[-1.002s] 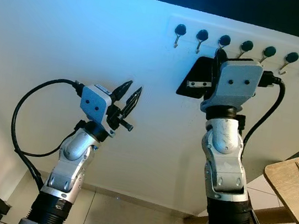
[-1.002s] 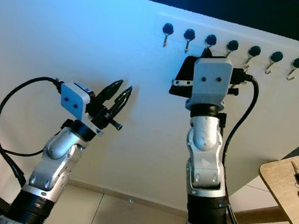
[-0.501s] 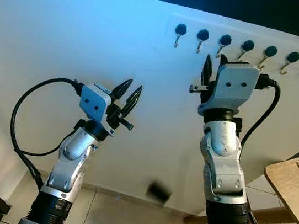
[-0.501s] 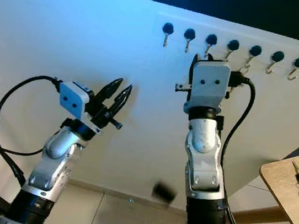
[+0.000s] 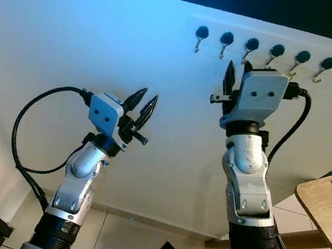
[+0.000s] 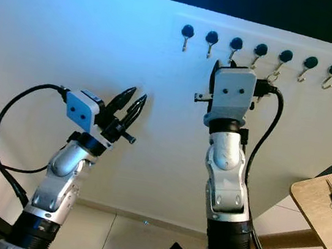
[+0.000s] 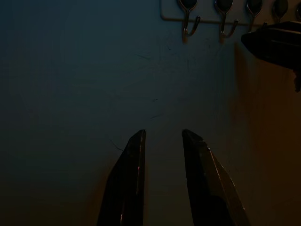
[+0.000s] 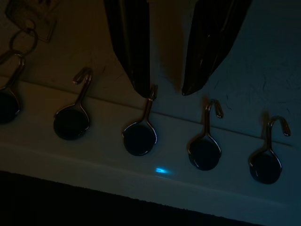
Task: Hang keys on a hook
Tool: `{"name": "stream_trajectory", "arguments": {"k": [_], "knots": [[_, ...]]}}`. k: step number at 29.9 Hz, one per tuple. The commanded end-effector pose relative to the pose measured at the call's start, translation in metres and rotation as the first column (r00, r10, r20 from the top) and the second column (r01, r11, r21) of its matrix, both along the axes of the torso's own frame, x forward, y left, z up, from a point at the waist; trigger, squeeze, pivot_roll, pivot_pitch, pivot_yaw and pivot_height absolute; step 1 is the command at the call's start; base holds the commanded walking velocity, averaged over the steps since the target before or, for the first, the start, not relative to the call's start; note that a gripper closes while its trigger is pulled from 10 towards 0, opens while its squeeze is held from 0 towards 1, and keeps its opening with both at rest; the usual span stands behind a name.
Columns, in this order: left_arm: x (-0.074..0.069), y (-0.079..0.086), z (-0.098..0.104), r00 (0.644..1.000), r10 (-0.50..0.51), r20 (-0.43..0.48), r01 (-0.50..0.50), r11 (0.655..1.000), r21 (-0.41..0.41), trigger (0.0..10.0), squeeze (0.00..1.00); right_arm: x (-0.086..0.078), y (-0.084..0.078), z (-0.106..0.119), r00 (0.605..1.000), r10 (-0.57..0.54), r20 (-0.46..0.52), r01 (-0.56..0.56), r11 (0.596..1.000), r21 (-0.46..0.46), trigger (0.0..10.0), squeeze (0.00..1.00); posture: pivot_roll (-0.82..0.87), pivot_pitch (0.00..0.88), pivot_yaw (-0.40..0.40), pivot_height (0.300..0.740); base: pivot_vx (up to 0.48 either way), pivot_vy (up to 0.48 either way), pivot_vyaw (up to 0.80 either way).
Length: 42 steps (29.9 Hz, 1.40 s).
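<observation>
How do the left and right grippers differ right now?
The right gripper is raised to the hook rail, its tips at one hook; the left gripper is lower, off to the left, facing bare wall. The right gripper points up; the left is angled up towards the hooks. Both are open and hold nothing.

Both arms raised: left gripper (image 5: 146, 104) at centre-left, fingers slightly parted; right gripper (image 8: 165, 89) upper centre-right, fingers apart, holding nothing.
</observation>
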<state>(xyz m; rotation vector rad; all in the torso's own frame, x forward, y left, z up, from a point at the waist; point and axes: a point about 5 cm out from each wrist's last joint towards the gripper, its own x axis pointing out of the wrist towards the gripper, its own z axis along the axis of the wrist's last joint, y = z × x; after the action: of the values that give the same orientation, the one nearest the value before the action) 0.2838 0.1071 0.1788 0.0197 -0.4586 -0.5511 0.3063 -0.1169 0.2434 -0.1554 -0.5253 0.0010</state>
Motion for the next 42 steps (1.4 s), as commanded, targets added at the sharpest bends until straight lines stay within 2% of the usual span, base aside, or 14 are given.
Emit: {"name": "stream_trajectory", "arguments": {"k": [1,13,23,26,28,29,32,33,34,35,36,38,40,42], "knots": [[-0.001,-0.003,0.001,1.000,-0.010,0.001,0.010,1.000,0.012,10.0,0.00,-0.002,-0.002,-0.003,1.000,-0.001,-0.010,0.001,1.000,0.004,10.0,0.00,0.07,0.040,-0.067,0.740,0.000,0.000,0.00],[0.000,0.001,-0.003,1.000,0.004,-0.017,-0.004,1.000,0.004,10.0,0.00,-0.015,0.001,-0.009,1.000,0.016,0.005,-0.016,1.000,0.007,10.0,0.00,0.07,0.042,-0.065,0.740,0.000,0.000,0.00],[0.000,0.029,-0.061,0.961,0.176,-0.215,-0.165,0.984,0.068,10.0,0.00,-0.035,0.000,-0.064,0.990,0.022,-0.137,-0.022,1.000,-0.002,10.0,0.00,0.06,0.033,-0.054,0.740,0.000,0.000,0.00],[-0.003,0.045,-0.092,0.904,0.284,-0.321,-0.251,0.958,0.142,10.0,0.00,-0.033,-0.006,-0.099,0.960,0.021,-0.278,-0.028,0.999,-0.021,10.0,0.00,0.06,0.028,-0.053,0.740,0.000,0.000,0.00],[-0.009,0.061,-0.123,0.828,0.385,-0.409,-0.310,0.920,0.239,10.0,0.00,-0.032,-0.013,-0.148,0.876,0.015,-0.483,-0.053,0.996,-0.066,10.0,0.00,0.06,0.025,-0.054,0.740,0.000,0.000,0.00],[-0.009,0.061,-0.123,0.828,0.385,-0.409,-0.310,0.920,0.239,10.0,0.00,-0.032,-0.013,-0.148,0.876,0.015,-0.483,-0.053,0.996,-0.066,10.0,0.00,0.06,0.025,-0.054,0.740,0.000,0.000,0.00],[-0.025,0.086,-0.170,0.628,0.537,-0.564,-0.388,0.843,0.372,10.0,0.00,-0.046,-0.037,-0.228,0.634,-0.041,-0.772,0.005,0.999,-0.049,10.0,0.00,0.07,0.010,-0.063,0.740,0.000,0.000,0.00],[-0.025,0.086,-0.170,0.628,0.537,-0.564,-0.388,0.843,0.372,10.0,0.00,-0.046,-0.037,-0.228,0.634,-0.041,-0.772,0.005,0.999,-0.049,10.0,0.00,0.07,0.010,-0.063,0.740,0.000,0.000,0.00],[-0.031,0.092,-0.185,0.550,0.581,-0.600,-0.395,0.814,0.425,10.0,0.00,-0.054,-0.045,-0.250,0.546,-0.053,-0.836,0.040,0.998,-0.037,10.0,0.00,0.08,0.003,-0.070,0.740,0.000,0.000,0.00],[-0.031,0.092,-0.185,0.550,0.581,-0.600,-0.395,0.814,0.425,10.0,0.00,-0.054,-0.045,-0.250,0.546,-0.053,-0.836,0.040,0.998,-0.037,10.0,0.00,0.08,0.003,-0.070,0.740,0.000,0.000,0.00],[-0.035,0.095,-0.194,0.506,0.603,-0.616,-0.395,0.797,0.456,10.0,0.00,-0.059,-0.050,-0.261,0.497,-0.058,-0.866,0.062,0.998,-0.031,10.0,0.00,0.08,0.003,-0.070,0.740,0.000,0.000,0.00],[-0.035,0.095,-0.194,0.506,0.603,-0.616,-0.395,0.797,0.456,10.0,0.00,-0.059,-0.050,-0.261,0.497,-0.058,-0.866,0.062,0.998,-0.031,10.0,0.00,0.08,0.003,-0.070,0.740,0.000,0.000,0.00],[-0.041,0.096,-0.207,0.456,0.635,-0.624,-0.353,0.773,0.528,10.0,0.00,-0.066,-0.058,-0.278,0.409,-0.054,-0.911,0.091,0.996,-0.019,10.0,0.00,0.08,0.035,-0.068,0.740,0.000,0.000,0.00],[-0.042,0.096,-0.210,0.443,0.638,-0.630,-0.340,0.770,0.541,10.0,0.00,-0.069,-0.062,-0.283,0.372,-0.064,-0.926,0.109,0.994,-0.025,10.0,0.00,0.08,0.053,-0.068,0.740,0.000,0.000,0.00]]}}
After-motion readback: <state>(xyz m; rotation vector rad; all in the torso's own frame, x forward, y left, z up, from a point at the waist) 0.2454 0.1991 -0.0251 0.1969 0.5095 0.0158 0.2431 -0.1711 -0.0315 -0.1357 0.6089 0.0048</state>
